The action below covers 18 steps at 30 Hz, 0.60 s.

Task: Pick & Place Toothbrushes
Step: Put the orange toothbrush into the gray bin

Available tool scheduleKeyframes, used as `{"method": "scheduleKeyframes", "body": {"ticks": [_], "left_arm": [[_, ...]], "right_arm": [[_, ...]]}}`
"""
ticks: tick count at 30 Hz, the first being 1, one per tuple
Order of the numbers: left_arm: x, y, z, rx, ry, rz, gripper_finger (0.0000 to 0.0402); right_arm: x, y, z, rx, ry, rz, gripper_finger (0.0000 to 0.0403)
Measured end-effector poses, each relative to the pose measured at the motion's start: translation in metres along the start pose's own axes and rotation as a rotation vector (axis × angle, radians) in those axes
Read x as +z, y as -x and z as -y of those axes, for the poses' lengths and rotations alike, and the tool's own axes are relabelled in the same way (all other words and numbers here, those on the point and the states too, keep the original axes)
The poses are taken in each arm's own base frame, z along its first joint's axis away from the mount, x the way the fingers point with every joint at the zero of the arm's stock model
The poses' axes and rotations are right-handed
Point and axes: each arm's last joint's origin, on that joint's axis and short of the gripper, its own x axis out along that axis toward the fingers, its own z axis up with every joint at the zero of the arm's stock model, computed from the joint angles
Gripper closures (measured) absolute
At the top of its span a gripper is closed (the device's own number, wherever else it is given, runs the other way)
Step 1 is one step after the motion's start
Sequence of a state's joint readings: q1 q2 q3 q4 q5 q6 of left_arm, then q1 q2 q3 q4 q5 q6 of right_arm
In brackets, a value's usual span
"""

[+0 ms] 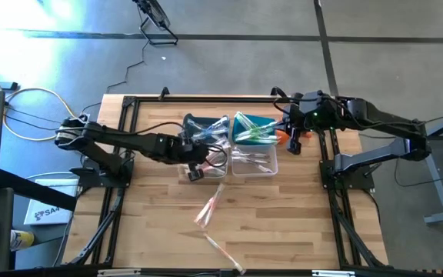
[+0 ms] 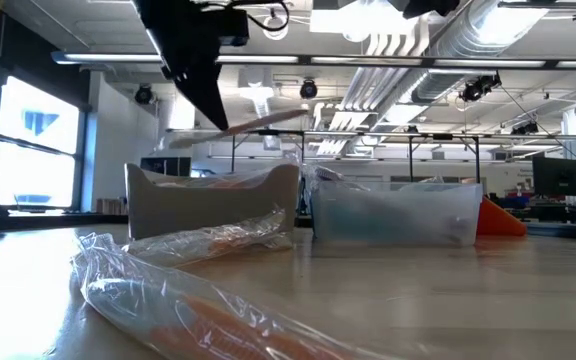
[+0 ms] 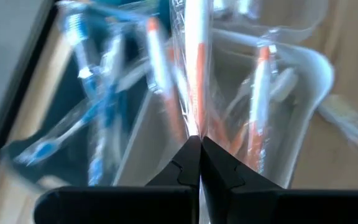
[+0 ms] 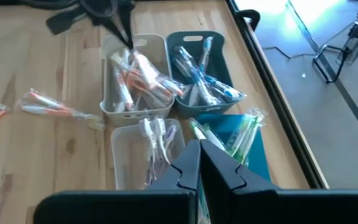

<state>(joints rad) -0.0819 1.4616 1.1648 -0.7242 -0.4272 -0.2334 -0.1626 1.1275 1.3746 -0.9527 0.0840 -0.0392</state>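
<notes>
Over the white bin (image 4: 134, 81) mid-bench, my left gripper (image 3: 200, 144) pinches 1 wrapped orange-handled toothbrush (image 3: 196, 62), lined up w/ matching ones; right gripper (image 4: 199, 152) waits pinched empty.

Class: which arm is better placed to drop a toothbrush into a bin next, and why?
Left. The left gripper is shut on an orange toothbrush above the grey bin; the right gripper holds nothing.
</notes>
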Motion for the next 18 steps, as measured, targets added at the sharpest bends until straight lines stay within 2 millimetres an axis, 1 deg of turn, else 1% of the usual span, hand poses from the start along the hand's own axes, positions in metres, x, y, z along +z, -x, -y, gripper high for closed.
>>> {"method": "scheduleKeyframes", "body": {"ticks": [4, 7, 13, 18], "left_arm": [[-0.003, -0.016, -0.003, -0.078, -0.036, 0.042, 0.0401], [-0.009, -0.027, -0.005, -0.105, -0.045, 0.061, 0.0401], [-0.027, -0.046, -0.011, -0.086, -0.035, 0.028, 0.0401], [-0.036, -0.055, -0.013, -0.077, -0.04, 0.035, 0.0401]], "right_arm": [[0.0, 0.0, 0.005, -0.018, -0.035, -0.002, 0.0398], [-0.001, 0.0, 0.008, -0.031, -0.046, -0.003, 0.0398], [-0.001, -0.001, 0.014, -0.047, -0.065, -0.005, 0.0398], [-0.001, -0.001, 0.015, -0.05, -0.07, -0.006, 0.0398]]}}
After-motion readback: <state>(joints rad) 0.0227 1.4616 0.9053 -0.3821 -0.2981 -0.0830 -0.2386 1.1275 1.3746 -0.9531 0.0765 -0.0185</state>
